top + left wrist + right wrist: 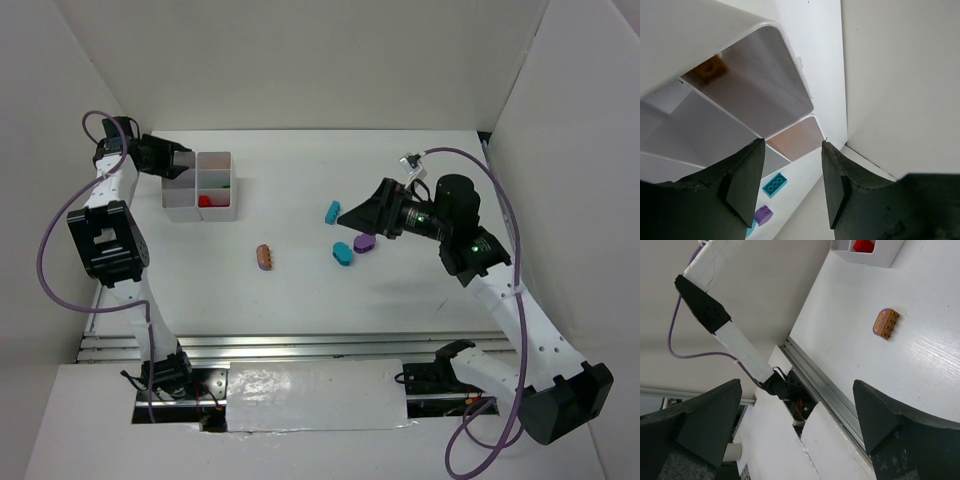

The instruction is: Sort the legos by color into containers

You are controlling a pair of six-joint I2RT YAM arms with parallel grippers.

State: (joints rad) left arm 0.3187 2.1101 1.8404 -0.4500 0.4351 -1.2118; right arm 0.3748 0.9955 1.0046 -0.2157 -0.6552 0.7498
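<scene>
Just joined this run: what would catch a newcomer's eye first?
The white divided tray at far left holds a red lego, with the left gripper at its far-left corner, jaws apart and empty. Mid-table, the right gripper hangs wide open beside two teal legos and a purple lego; a brown lego lies alone.

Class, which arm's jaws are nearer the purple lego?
Right. Jaws of the right arm hang beside the purple lego; those of the left arm are far off at the tray.
</scene>
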